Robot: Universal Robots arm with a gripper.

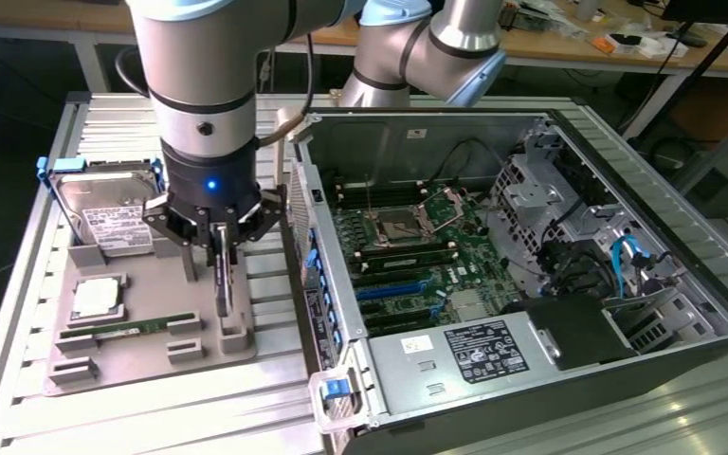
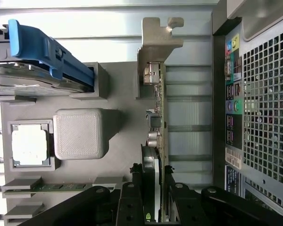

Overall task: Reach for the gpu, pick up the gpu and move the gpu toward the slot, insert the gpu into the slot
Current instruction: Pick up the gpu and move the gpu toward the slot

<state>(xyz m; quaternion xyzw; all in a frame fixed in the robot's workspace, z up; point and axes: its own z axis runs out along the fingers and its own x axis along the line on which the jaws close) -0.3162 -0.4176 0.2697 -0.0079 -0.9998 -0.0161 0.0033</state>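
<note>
The gpu (image 1: 223,284) stands on its edge over the grey holder tray (image 1: 149,365), just at the exterior view's left of the open computer case (image 1: 667,275). In the wrist view the gpu (image 2: 156,108) runs as a thin green board with a silvery end bracket (image 2: 155,42). My gripper (image 1: 221,248) points straight down, shut on the card's upper edge, with a dark finger (image 2: 132,200) against each face of it. I cannot tell whether the card still rests in its stand. The blue slot (image 1: 396,289) lies on the motherboard inside the case.
On the tray are a hard drive (image 1: 111,213) in a blue-handled carrier (image 2: 42,52), a processor chip (image 1: 96,297) and a slim memory stick (image 1: 130,330). The case's rear wall (image 1: 314,284) rises right beside the card. Cables and a power supply (image 1: 465,351) fill the case.
</note>
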